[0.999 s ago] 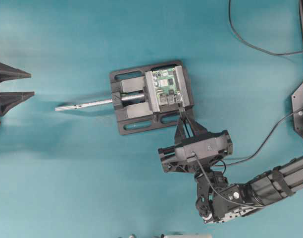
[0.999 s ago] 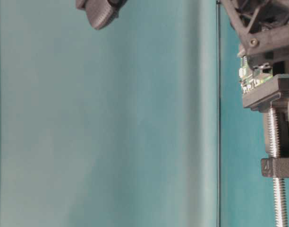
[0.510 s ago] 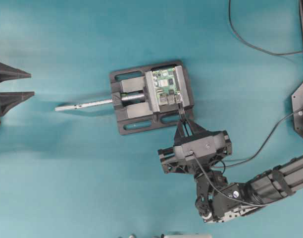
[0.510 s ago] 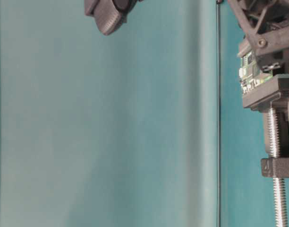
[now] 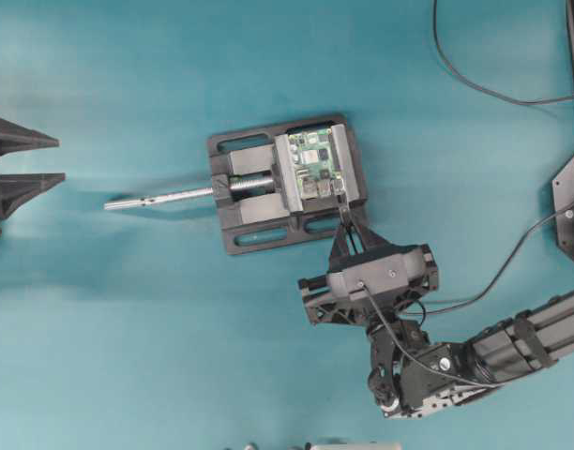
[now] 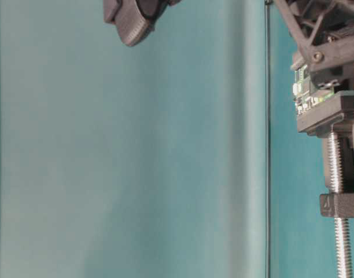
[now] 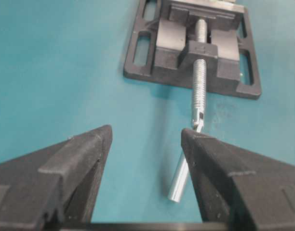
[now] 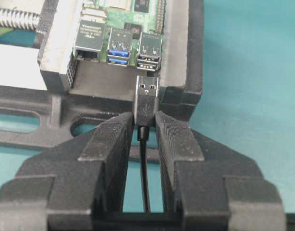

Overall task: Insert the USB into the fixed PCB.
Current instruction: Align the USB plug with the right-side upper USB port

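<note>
since the earlier frames the right gripper [image 5: 348, 217] has shifted only slightly at the lower edge of the vise [image 5: 287, 183]; the left gripper [image 5: 24, 159] has not moved and the vise and board are unchanged.

right gripper: its two fingers are pinched on the usb [image 8: 147, 96], gripping the plug's rear end with the thin black cable [image 8: 145, 168] running back between the fingers. the metal shell of the plug projects forward of the fingertips, roughly level.

usb position: in the right wrist view the plug tip sits just short of the stacked silver ports on the fixed pcb [image 8: 133, 19], roughly lined up with the right-hand pair. whether it touches the port cannot be told; it does not appear inserted.

fixed pcb [image 5: 317, 159]: clamped in the jaws of the black vise, ports facing the right gripper.

left gripper [image 7: 145, 144]: fingers spread wide, holding nothing, well apart from the vise, near the free end of the silver screw rod [image 7: 188, 163].
</note>
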Robot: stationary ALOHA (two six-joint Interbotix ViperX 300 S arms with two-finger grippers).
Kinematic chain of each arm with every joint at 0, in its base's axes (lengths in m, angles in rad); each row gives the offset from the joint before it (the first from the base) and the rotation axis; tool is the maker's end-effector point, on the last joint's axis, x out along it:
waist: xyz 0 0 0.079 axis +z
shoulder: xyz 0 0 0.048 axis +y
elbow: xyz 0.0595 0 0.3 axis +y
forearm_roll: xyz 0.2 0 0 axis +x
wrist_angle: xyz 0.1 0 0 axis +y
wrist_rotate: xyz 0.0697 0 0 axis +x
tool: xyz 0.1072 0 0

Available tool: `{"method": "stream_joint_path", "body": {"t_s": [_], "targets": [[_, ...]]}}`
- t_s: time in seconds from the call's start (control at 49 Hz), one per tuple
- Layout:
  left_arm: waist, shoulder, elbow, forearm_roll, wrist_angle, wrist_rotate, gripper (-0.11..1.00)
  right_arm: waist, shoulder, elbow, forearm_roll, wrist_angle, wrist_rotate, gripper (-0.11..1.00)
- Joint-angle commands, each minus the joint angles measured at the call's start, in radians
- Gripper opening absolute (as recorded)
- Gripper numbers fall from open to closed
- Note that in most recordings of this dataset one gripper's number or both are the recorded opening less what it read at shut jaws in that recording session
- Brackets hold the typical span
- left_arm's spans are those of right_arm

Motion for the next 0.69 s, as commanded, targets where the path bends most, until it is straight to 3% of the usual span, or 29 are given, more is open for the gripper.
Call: {"method": "stream_joint_path", "body": {"t_s": [0.0, 0.673], "targets": [[0.002, 0.008, -0.011, 0.002, -0.008, -0.009, 0.75, -0.005, -0.032, -0.008, -0.008, -0.012, 0.000, 0.19], [0.002, 0.008, -0.011, 0.002, -0.008, -0.009, 0.75, -0.028, -0.018, -0.014, -0.009, -0.015, 0.002, 0.19]]}}
